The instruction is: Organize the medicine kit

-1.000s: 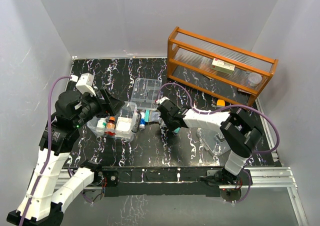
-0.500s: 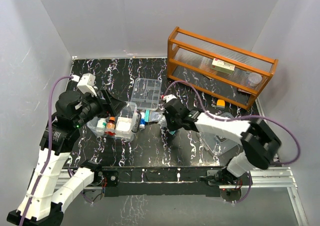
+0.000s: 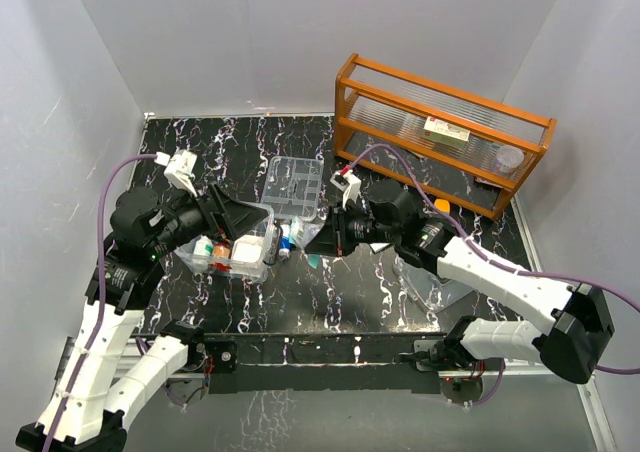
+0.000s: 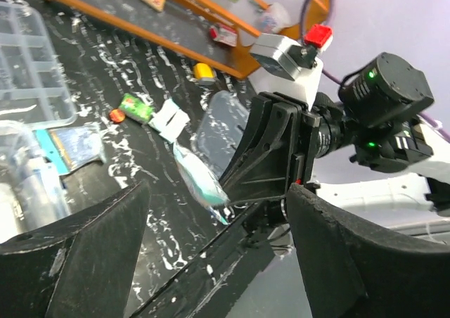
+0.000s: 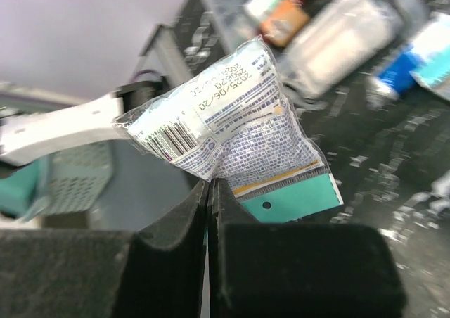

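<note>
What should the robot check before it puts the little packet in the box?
1. Packet held tight: ok. The right gripper is pinched shut on its edge.
2. Packet off the table: ok. It hangs from the gripper.
3. Lid off the box: ok. It lies on the table to the right.
4. Path into the box free: not ok. The open left gripper hovers over it.
5. Room left inside: cannot tell. Bottles are in there, and the left gripper hides part of the box.
</note>
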